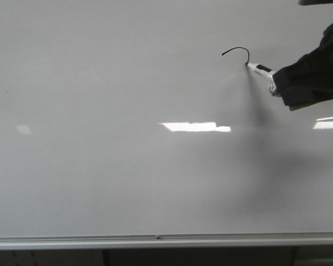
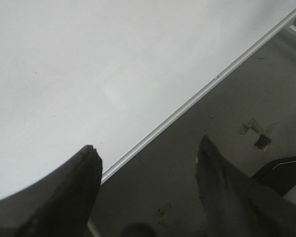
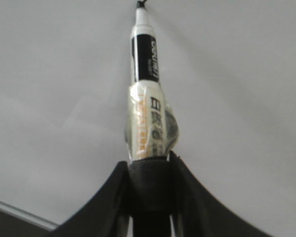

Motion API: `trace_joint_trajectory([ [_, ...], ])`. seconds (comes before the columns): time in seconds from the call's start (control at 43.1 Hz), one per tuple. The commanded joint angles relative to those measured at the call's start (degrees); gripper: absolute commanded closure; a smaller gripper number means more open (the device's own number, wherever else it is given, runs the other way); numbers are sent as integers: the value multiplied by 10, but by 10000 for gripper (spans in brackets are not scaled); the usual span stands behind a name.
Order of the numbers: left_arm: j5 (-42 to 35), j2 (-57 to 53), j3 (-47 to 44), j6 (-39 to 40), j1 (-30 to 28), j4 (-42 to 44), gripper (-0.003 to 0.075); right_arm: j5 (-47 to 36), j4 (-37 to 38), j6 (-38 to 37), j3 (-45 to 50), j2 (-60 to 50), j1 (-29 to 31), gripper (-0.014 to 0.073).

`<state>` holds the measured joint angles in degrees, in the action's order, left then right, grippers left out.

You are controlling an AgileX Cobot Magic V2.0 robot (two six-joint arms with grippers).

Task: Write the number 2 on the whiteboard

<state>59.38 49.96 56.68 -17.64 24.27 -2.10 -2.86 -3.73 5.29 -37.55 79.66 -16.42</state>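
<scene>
**Half a curl drawn, the hard strokes ahead**

Glossy and grey-white, the whiteboard (image 1: pixel 100 83) fills almost all we see in the front view, with bright light patches on it and a silver rail (image 1: pixel 155 239) along its lower edge. Our right gripper (image 3: pixel 149 165) is clamped on the taped barrel of a marker (image 3: pixel 147 89), whose tip touches the board at the right end of a short black arc (image 1: pixel 237 51), which we judge to be the curled top of the number 2. Our left gripper (image 2: pixel 148 163) hangs spread and empty over the rail.

We see three risks. If pressure eases during the diagonal, the line could break. If we press too hard, the marker could slip in the grip, since the tape looks bulky. If the wrist drifts, the base stroke could tilt.
</scene>
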Motion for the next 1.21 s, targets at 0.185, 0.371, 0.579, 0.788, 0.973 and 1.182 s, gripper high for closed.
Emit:
trace_joint_trajectory([
  [0.185, -33, -3, 15, 7, -3, -7, 315, -46, 0, 5, -16, 14, -41, 577],
  [0.371, -33, -3, 15, 7, -3, -7, 315, 1, 0, 5, -16, 14, 6, 577],
  [0.579, -33, -3, 15, 7, -3, -7, 315, 25, 0, 5, -16, 1, 25, 577],
  [0.788, -48, -3, 15, 7, -3, -7, 315, 131, 6, 5, -16, -104, -32, 577],
  [0.973, -58, 3, 16, 0, -3, -10, 315, 327, 6, 28, -42, -218, -77, 577],
  [1.182, -56, 32, 19, -107, 16, -103, 315, 549, -17, 132, -91, -296, -130, 577],
])
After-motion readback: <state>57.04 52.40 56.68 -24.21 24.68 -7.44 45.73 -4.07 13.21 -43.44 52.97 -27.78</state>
